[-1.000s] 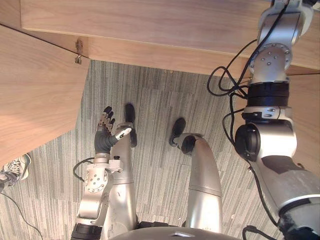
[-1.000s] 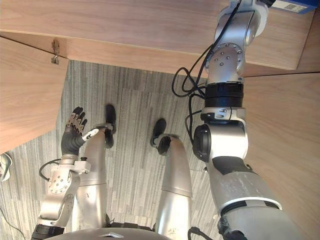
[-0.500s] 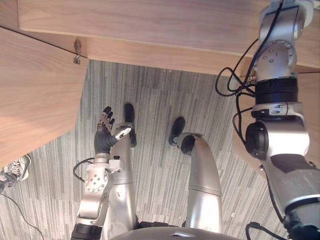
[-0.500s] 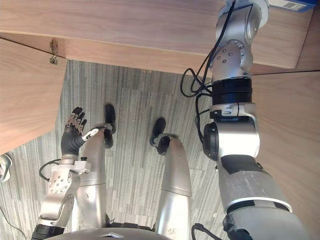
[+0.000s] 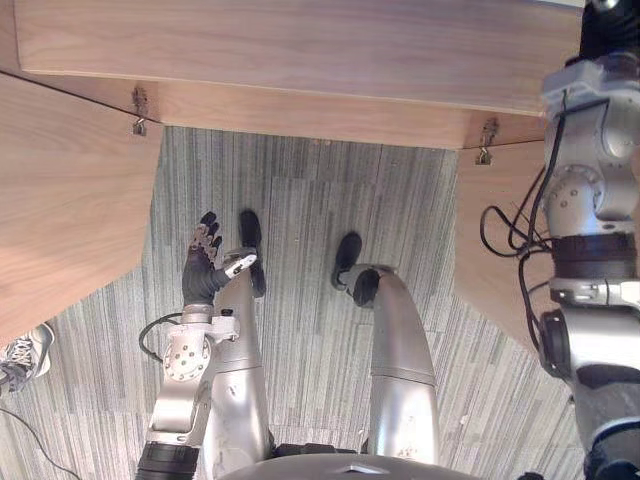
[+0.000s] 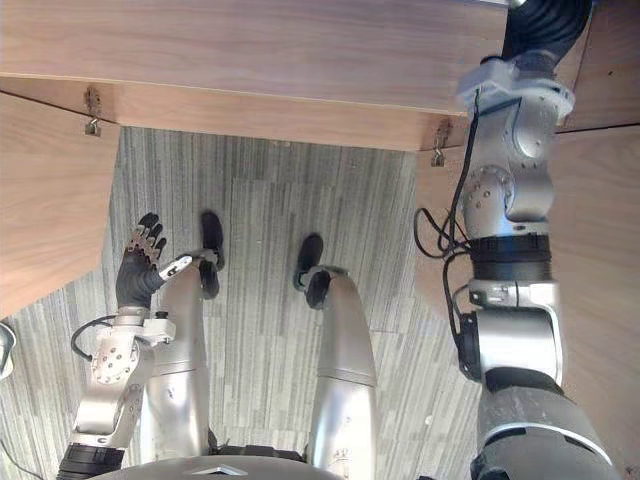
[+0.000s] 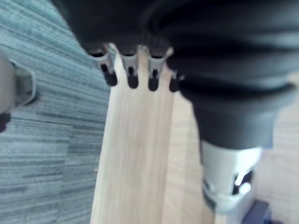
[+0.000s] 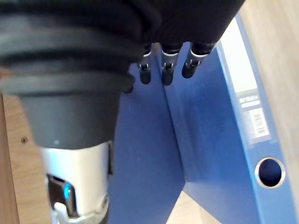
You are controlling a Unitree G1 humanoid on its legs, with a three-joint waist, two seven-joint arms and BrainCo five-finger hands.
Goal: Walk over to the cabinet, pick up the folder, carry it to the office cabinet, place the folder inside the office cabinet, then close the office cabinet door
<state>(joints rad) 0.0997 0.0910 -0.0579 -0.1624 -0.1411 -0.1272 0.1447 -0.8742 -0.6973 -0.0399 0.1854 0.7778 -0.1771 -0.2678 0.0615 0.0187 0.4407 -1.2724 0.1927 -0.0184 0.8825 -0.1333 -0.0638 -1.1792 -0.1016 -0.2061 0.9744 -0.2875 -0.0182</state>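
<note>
At the far left, low, we see a person's shoe [image 5: 25, 352] on the grey striped carpet [image 5: 310, 200]. Above it the left cabinet door [image 5: 60, 200] of light wood stands open, and it hangs on a small metal hinge [image 5: 138, 110] under the cabinet's long wooden panel [image 5: 300, 50].

Near this door, over the carpet, is the left hand [image 5: 203, 262]. Its fingers [image 7: 131, 74] are straight and a little spread, and it holds nothing. In the left wrist view a light wooden board and the carpet show past them.

More to the right there is a second hinge [image 5: 485, 140], and the right cabinet door [image 5: 485, 240] hangs on it, also open. The right arm goes up in front of this door, and its dark ribbed cover reaches the top edge of the eye views, at the cabinet.

The right hand [image 8: 164, 70] shows in its own wrist view. Its fingers [image 8: 191, 65] look straight, not curled round anything, and the thumb stays apart at the side. Their dark tips lie over the blue folder [image 8: 210, 130], near the edge where the cover meets the spine. We cannot tell if they touch it.

The folder is directly in front of this hand. Its spine carries a white label [image 8: 247, 93] and a round metal-rimmed finger hole [image 8: 269, 171]. Light wood shows on both sides of the folder. We cannot tell for sure whether the folder stands inside the cabinet.
</note>
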